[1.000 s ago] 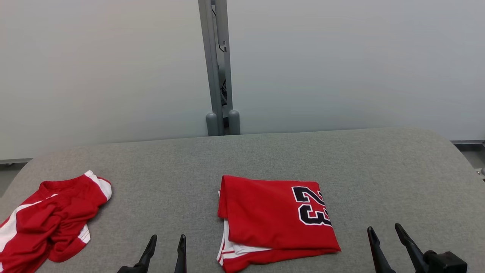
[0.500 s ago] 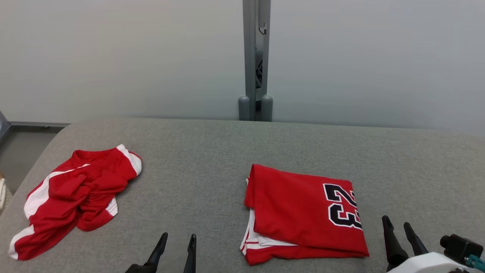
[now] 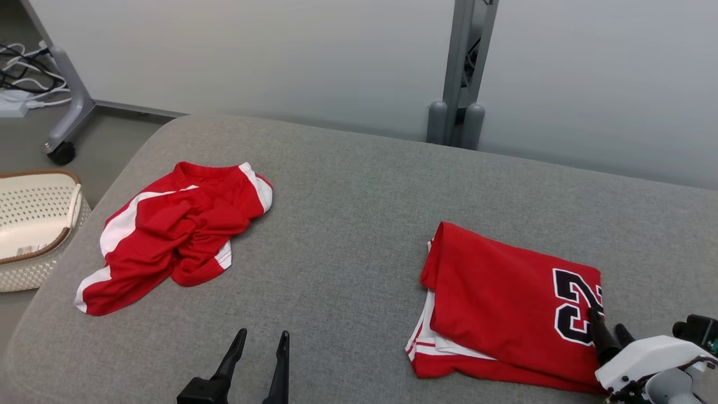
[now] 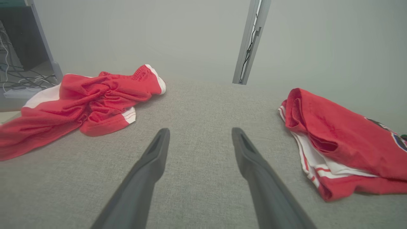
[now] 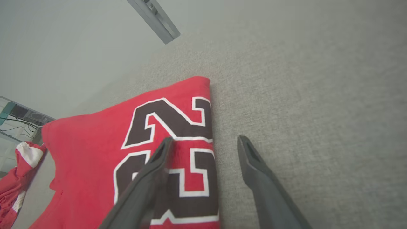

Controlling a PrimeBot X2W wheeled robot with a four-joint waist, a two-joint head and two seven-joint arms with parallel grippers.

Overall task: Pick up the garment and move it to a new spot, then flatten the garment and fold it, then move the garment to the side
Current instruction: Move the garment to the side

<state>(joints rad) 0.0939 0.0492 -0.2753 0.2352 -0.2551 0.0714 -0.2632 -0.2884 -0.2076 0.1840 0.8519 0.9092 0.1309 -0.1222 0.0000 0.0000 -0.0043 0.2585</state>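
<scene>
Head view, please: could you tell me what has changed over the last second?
The camera swung left, bringing a white basket into sight. The right claw moved to the numbered end of the folded red jersey, one finger above the 23, open, gripping nothing. The left claw stays open; jersey and crumpled red shorts lie where they were.

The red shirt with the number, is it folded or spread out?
Folded. The red shirt lies as a neat rectangle on the grey surface, and stacked layers with white stripes peek out along its left edge.
</scene>
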